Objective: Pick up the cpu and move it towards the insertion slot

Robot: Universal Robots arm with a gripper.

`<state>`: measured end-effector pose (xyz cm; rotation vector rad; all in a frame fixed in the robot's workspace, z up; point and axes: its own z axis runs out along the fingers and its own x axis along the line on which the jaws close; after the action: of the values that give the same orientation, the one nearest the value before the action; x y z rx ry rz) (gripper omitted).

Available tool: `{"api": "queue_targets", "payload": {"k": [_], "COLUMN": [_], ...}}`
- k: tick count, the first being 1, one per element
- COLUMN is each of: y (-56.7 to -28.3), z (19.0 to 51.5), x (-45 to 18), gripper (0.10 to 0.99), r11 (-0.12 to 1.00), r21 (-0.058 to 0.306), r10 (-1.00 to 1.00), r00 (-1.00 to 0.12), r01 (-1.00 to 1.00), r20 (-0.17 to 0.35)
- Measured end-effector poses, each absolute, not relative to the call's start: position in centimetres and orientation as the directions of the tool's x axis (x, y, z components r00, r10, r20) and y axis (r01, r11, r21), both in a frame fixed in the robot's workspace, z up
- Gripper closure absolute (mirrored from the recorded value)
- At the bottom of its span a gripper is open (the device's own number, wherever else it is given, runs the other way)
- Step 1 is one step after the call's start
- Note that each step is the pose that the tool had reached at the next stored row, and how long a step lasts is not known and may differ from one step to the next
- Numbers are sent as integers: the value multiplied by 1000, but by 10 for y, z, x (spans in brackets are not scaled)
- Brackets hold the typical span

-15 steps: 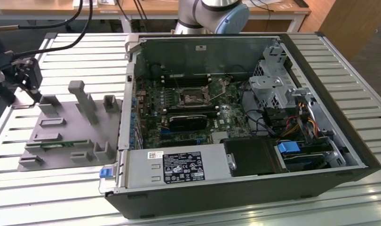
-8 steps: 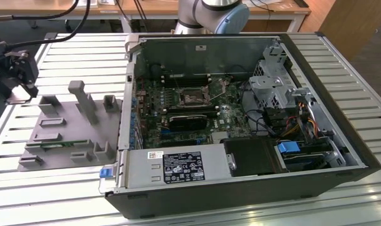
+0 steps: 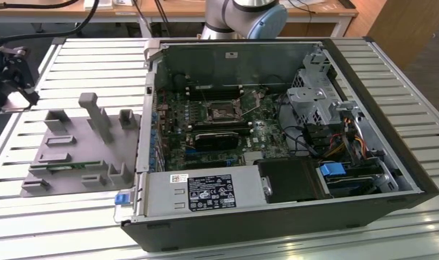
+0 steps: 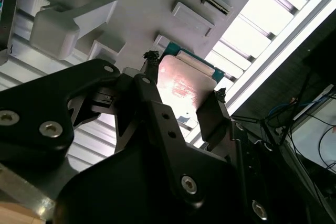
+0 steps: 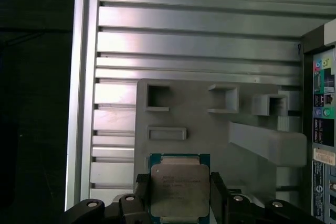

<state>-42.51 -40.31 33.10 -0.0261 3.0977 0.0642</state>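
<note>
Black fingers [image 5: 218, 198] of the gripper [image 5: 179, 203] sit closest to us in the first wrist view. They pinch the cpu [image 5: 179, 184] by two opposite edges, one finger on each side, with its silver lid facing the camera. We judge the pick done: in the second wrist view the cpu [image 4: 184, 85] hangs between the fingers [image 4: 211, 116] with the grey tray [image 4: 131, 3] well behind it. It looks lifted clear of the tray, though we cannot tell how high.

What is left is the carry. In the exterior view the gripper [image 3: 15, 95] stands at the exterior view's left, beyond the grey tray [image 3: 82, 146]. The insertion slot [image 3: 221, 112] lies on the board inside the open computer case [image 3: 277, 227], well apart from the gripper, with the tray between them. We judge the slot not yet approached.
</note>
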Motion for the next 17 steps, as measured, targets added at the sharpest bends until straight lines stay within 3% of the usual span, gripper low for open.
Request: {"api": "queue_targets", "payload": {"k": [17], "y": [-403], "z": [371], "x": [-425], "gripper": [545], "r11": [999], "r21": [41], "r10": [-16], "r00": [-998], "r01": [-18], "r20": [-53]}}
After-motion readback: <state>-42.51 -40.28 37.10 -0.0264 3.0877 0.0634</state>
